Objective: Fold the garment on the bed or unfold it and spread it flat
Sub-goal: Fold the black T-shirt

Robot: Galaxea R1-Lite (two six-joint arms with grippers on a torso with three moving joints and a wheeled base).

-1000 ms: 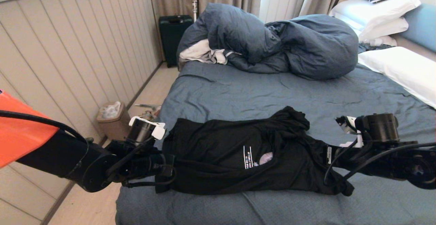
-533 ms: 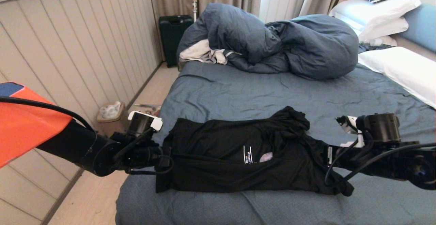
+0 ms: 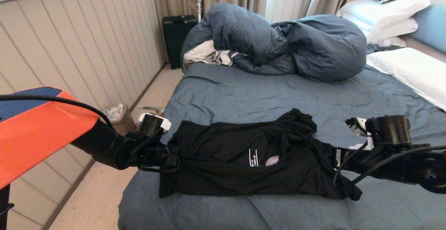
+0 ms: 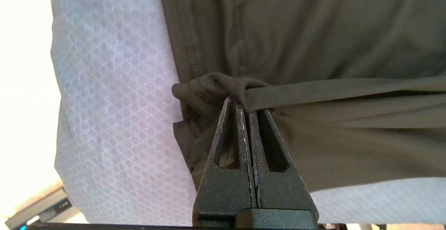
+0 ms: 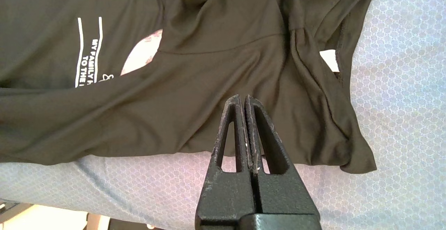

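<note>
The garment (image 3: 223, 153), a black T-shirt with white lettering (image 5: 87, 59), lies bunched in a long strip across the near part of the bed (image 3: 264, 97). At its left end my left gripper (image 3: 170, 160) is shut on a pinched fold of the hem (image 4: 209, 87). In the left wrist view the cloth is taut from the left gripper's tips (image 4: 244, 101). My right gripper (image 3: 331, 158) is over the garment's right end. In the right wrist view the right gripper (image 5: 243, 97) is shut with its tips above the black cloth, and nothing shows between the jaws.
A bulky slate-blue duvet (image 3: 296, 41) and a white-grey cloth (image 3: 205, 54) are heaped at the far side. White pillows (image 3: 411, 69) lie at the right. A bin (image 3: 115, 116) and a dark suitcase (image 3: 177, 38) stand on the floor by the panelled wall on the left.
My left arm has swung in and shifted a little right with the hem. A fold has slid over more of the white lettering. The right arm has not moved.
</note>
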